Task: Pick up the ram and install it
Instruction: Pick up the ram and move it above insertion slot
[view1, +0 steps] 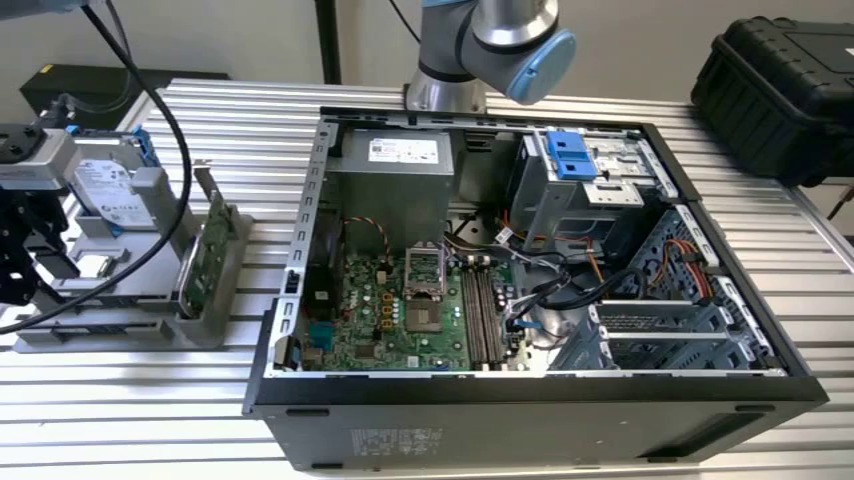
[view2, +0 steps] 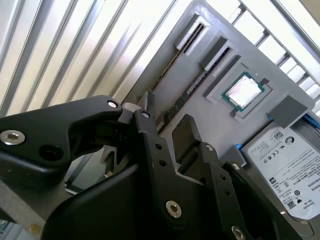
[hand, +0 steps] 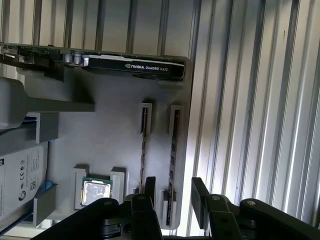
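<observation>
Down at the grey parts holder (hand: 110, 130) on the slatted aluminium table (hand: 250, 100): the gripper (hand: 175, 192), opened wide, clamping nothing. Between its two black fingers (hand: 199, 195), the ram (hand: 173, 150), standing on edge in the holder's outer slot, seen edge-on as a thin dark strip. Impossible to tell whether either finger touches it. A second memory stick (hand: 143, 145) in the neighbouring slot, parallel and just beside. One finger in the gap between the two sticks, the other on the side toward the holder's rim.

Elsewhere on the same holder: a processor chip (hand: 96, 192) lying flat in a square recess, near the sticks. A graphics card (hand: 132, 65) standing on edge along one side of the holder. A silver hard drive (view2: 285, 160) with a white label, just beside the processor chip.

In the exterior view, holder and gripper at the exterior view's left, apart from the open computer case (view1: 534, 400) in the middle. Inside the case, the motherboard (view1: 400, 320) lying flat, its long memory slots (view1: 483, 315) side by side next to the processor socket (view1: 424, 290). Arm (view1: 481, 40) rising from behind the case.
</observation>
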